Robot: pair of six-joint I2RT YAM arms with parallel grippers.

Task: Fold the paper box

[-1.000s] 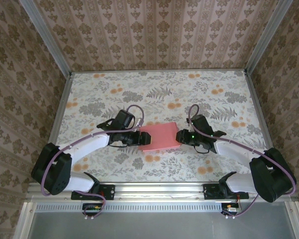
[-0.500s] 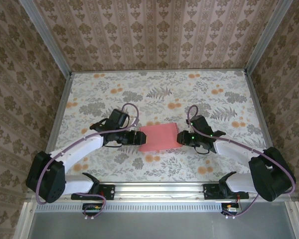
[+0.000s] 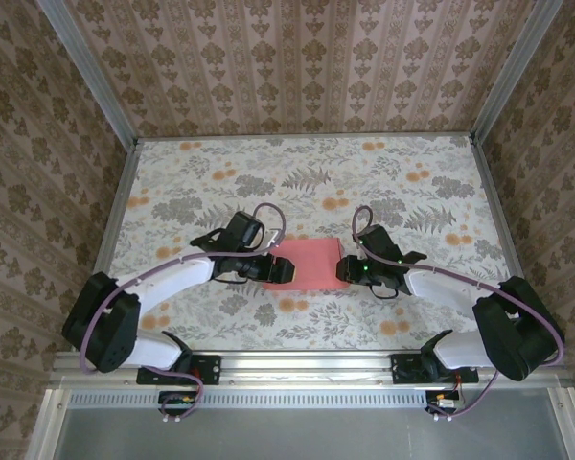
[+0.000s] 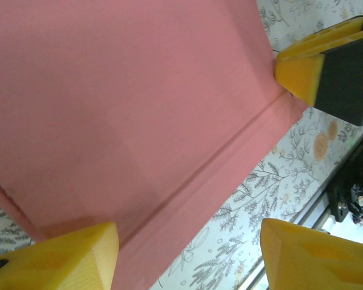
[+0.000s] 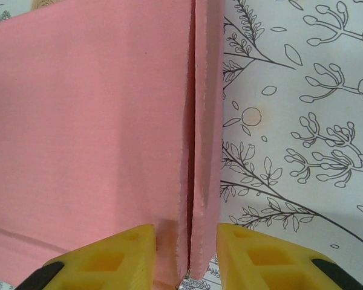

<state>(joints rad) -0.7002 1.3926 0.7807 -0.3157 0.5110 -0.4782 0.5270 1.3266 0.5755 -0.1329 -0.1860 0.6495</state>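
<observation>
Pink paper box (image 3: 310, 264), flat near mid-bench, slightly toward the near edge. At its right end, right jaws part open around a doubled edge strip. At its left end, left jaws wide apart, one fingertip (image 4: 66, 260) over the card, the other over bare bench (image 3: 383, 182). Bench cover floral, grey and orange; damask wallpaper (image 3: 297, 57) on three enclosing walls.

Seen from above, the ends of the paper box (image 3: 307, 265) are covered by the left gripper (image 3: 272, 271) and the right gripper (image 3: 343, 272); contact there is too small to be judged. At the left wrist, the box is cut off at top and left, the fingers (image 4: 54, 257) at the bottom. At the right wrist, the fingers (image 5: 109, 260) are cropped below, and the box's dark slit cannot be seen into.
</observation>
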